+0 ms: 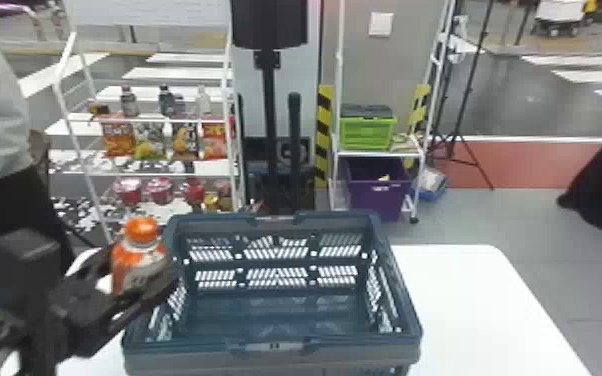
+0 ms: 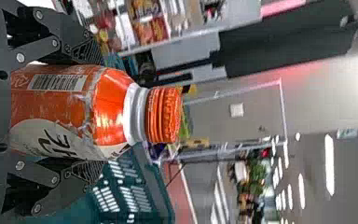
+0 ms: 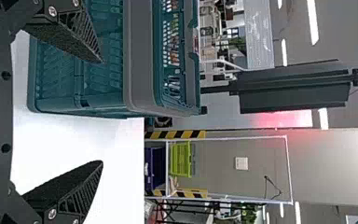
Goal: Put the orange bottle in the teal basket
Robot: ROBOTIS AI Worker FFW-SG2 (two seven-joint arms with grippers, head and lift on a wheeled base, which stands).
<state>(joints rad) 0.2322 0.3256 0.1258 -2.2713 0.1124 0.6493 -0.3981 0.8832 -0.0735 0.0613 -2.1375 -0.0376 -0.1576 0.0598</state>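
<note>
my left gripper (image 1: 141, 267) grasps the orange bottle (image 1: 137, 255) at the left side of the teal basket (image 1: 200, 345), the black fingers pressed to either side of its body. the bottle is nearly upright, its orange cap up, and in the head view it stands beside the basket's left rim, outside the opening; whether bottle and rim touch, i cannot tell. a pale label with dark lettering and a barcode shows on its side in my left wrist view. the basket sits upright on the white table (image 1: 470, 300), its opening facing up and its walls pierced with slots. my right gripper (image 3: 101, 112) is released, its two fingers spread well apart near the basket's right side, with nothing between them in their grasp. beyond the table, a white rack (image 1: 157, 120) carries bottles, snack bags (image 1: 150, 142) and red-topped tubs (image 1: 159, 191), while a second rack holds a green crate (image 1: 367, 134) above a purple bin (image 1: 377, 200).
</note>
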